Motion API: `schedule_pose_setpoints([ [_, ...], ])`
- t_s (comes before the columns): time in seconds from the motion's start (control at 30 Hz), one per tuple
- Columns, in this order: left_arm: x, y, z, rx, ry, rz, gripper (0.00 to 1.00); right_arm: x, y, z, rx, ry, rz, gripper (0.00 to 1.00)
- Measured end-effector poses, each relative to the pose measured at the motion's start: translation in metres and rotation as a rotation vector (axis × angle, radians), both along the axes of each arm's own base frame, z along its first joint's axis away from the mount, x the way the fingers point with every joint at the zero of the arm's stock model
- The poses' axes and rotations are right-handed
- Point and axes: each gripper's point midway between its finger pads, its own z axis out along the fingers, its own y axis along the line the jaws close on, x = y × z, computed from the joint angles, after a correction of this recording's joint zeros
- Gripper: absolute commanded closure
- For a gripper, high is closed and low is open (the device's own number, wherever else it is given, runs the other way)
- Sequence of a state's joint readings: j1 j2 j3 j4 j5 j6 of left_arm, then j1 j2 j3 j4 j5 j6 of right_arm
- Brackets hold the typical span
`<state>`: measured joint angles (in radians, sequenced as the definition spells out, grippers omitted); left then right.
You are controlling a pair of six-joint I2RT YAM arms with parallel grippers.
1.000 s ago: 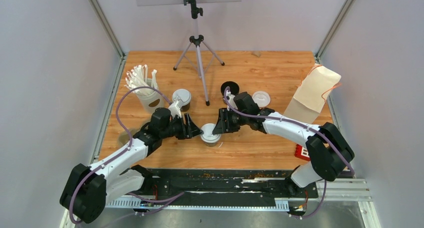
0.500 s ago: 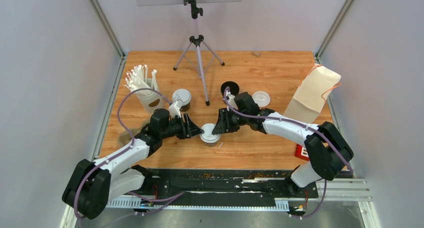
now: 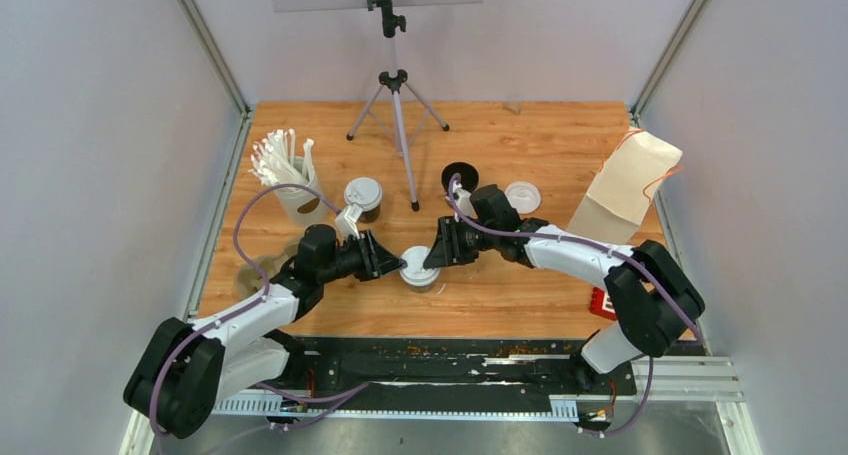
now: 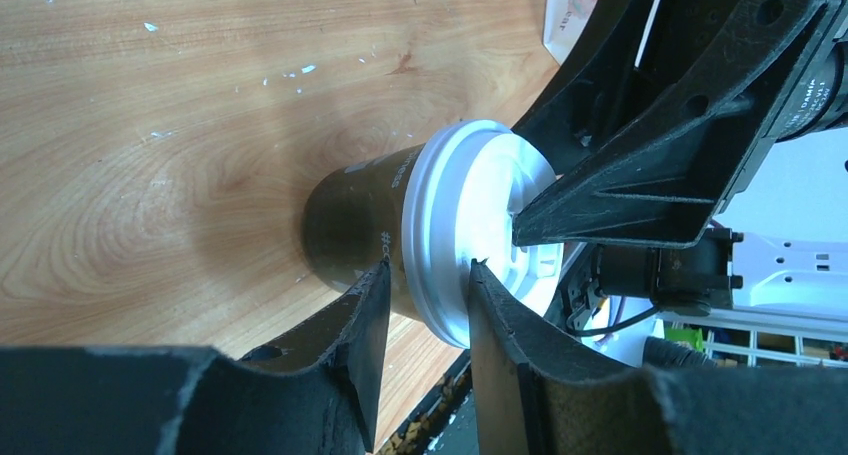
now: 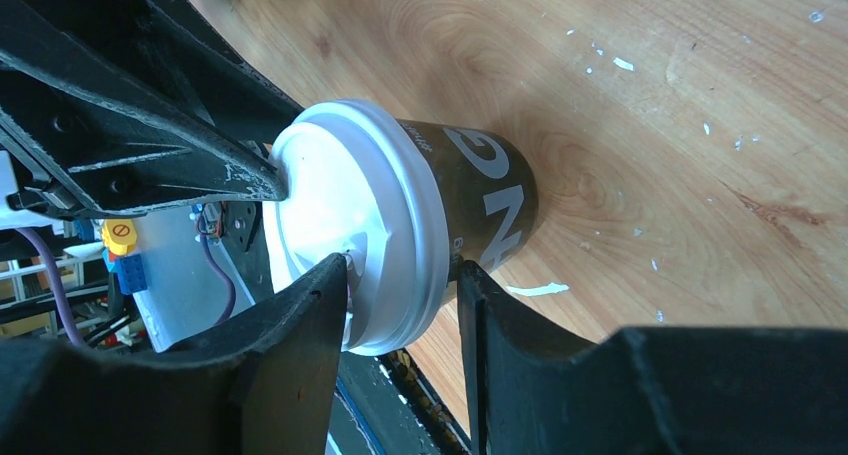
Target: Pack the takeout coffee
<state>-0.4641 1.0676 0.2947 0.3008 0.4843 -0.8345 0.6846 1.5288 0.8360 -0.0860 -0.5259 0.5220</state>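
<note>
1. One lidded black cup (image 3: 420,271) stands upright on the wooden table (image 3: 520,310), just toward 6 o'clock of the table's middle.
2. Two grippers meet on it: the left gripper (image 3: 399,264) comes from 9 o'clock and the right gripper (image 3: 433,259) from 3 o'clock. Each is clamped across the white lid's rim, with one finger on the lid top and the other on the cup wall under the rim. Their tips are close together over the lid.
3. Edges: bare wood runs from the cup to the near edge at 6 o'clock. A red item (image 3: 603,303) sits at the 4 o'clock corner.
4. Left side, 10 o'clock: a cup of straws (image 3: 292,197), with a second lidded cup (image 3: 363,196) just beside it.
5. Toward 12 o'clock: a tripod (image 3: 397,125) stands on the table, with open wood behind it.
6. Toward 1 o'clock: an open black cup (image 3: 459,174), with a loose white lid (image 3: 522,196) near it.
7. Right edge, 2 o'clock: a paper bag (image 3: 628,180) leans against the wall.
8. Pale walls (image 3: 110,155) close in the left, far and right sides.
</note>
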Motion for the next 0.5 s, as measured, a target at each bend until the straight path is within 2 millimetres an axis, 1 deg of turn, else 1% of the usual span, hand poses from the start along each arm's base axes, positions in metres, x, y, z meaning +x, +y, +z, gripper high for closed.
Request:
schedule_pose_setpoints([
  [0.07, 0.0, 0.0, -0.001, -0.007, -0.002, 0.007, 0.61, 0.0, 0.001, 0.0, 0.006, 0.003, 0.006, 0.57],
  [0.2, -0.004, -0.001, 0.005, -0.025, -0.007, 0.013, 0.57, 0.0, 0.002, -0.001, 0.017, 0.003, 0.016, 0.57],
  [0.33, -0.012, 0.001, 0.01, -0.018, -0.002, 0.026, 0.48, 0.004, 0.006, 0.001, 0.02, -0.008, 0.037, 0.56],
  [0.4, -0.016, 0.004, 0.011, -0.01, 0.012, 0.039, 0.45, 0.006, 0.008, 0.002, 0.019, -0.018, 0.056, 0.52],
  [0.5, -0.02, 0.006, 0.01, -0.009, 0.032, 0.048, 0.42, 0.008, 0.006, 0.002, 0.001, -0.024, 0.074, 0.43],
])
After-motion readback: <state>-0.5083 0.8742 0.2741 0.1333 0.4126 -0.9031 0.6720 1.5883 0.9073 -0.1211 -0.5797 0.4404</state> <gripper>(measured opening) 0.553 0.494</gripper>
